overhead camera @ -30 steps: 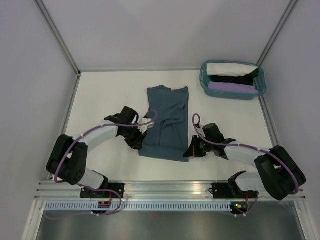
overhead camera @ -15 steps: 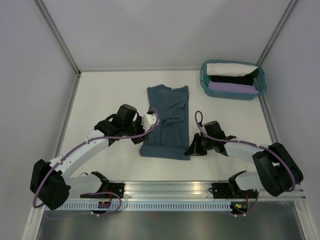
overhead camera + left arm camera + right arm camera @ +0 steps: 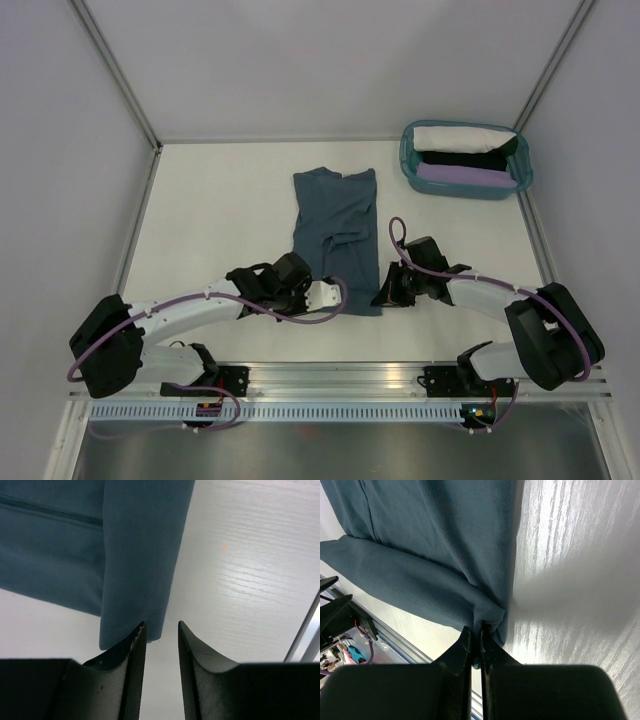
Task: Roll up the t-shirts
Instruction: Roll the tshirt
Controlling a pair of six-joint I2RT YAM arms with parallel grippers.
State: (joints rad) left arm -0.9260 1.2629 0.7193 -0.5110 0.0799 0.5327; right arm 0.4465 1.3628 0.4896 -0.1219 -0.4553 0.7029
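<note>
Swung left gripper [image 3: 161, 626] from the 9 o'clock edge of the mid-table shirt [image 3: 335, 215] down to its 7 o'clock hem corner, fingers [image 3: 131, 660] part spread, empty; right gripper [image 3: 476, 631] still pinching the 5 o'clock corner. Likely set for a two-corner roll toward 12. Bare table [image 3: 220, 190] beyond the shirt at 12, basket [image 3: 405, 158] off at 1, rail [image 3: 340, 375] close at 6.

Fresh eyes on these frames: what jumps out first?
A slate-blue t-shirt lies mid-table, the right arm's jaws shut on its near right corner and the left arm's jaws open at its near edge. At the far right, a teal basket holds white, black and lilac bundles.
</note>
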